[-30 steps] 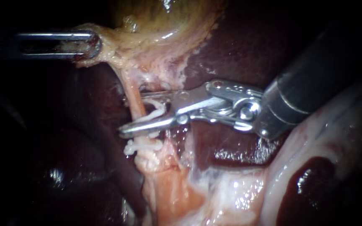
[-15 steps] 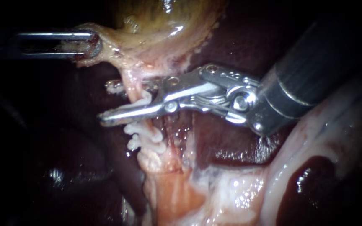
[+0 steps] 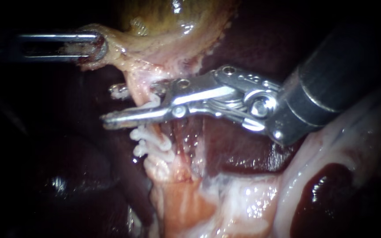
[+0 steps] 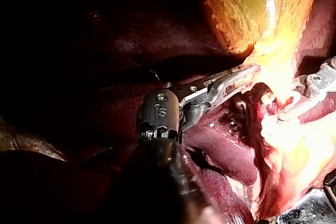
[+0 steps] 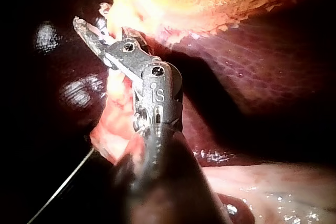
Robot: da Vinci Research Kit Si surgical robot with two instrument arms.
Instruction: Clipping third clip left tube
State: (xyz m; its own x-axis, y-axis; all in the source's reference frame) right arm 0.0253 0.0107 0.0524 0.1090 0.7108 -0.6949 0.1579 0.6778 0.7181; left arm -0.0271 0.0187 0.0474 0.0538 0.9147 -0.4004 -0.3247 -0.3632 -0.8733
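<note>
While left instrument (image 3: pixel 97 46) clamps gallbladder (image 3: pixel 164 26), right instrument (image 3: pixel 112 105) gapes astride the tube (image 3: pixel 139 93) over dark liver (image 3: pixel 243 46).

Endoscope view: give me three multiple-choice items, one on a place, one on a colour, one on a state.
1. Against the tube and clips, the right instrument has its jaws: A below the clips, off the tube; B above the clips, astride the tube; C far from both.
2. The clips are: A white; B black; C blue.
3. The left instrument has its jaws: A open, free; B shut on the gallbladder; C hidden.
1 B, tube runs between open jaws; 2 A, pale ribbed bands; 3 B, tissue pinched between them.
</note>
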